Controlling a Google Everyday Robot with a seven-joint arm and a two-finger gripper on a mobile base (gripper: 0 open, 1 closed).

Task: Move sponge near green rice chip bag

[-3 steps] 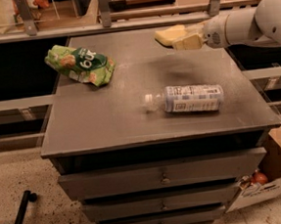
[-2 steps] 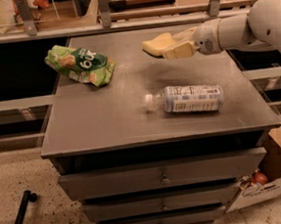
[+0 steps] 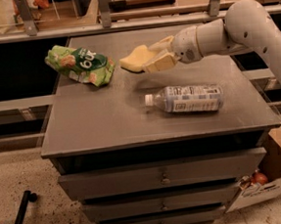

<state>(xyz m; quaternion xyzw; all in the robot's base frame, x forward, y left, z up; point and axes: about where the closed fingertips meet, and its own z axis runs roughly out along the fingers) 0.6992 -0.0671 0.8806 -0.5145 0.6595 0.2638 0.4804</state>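
My cream two-finger gripper (image 3: 151, 60) pinches the small pale yellow soft sponge (image 3: 132, 63) above the grey cabinet top (image 3: 102, 124). The shiny green foil rice chip bag (image 3: 80, 65) lies near it, not touching. A clear plastic bottle (image 3: 188, 99) lies on its side.

Finishes before you:
Matt sponge (image 3: 132, 62) held in smooth cream plastic gripper (image 3: 149, 60) above the dull grey tabletop (image 3: 107, 124); glossy crinkled foil green rice chip bag (image 3: 80, 65); clear plastic bottle (image 3: 188, 99).
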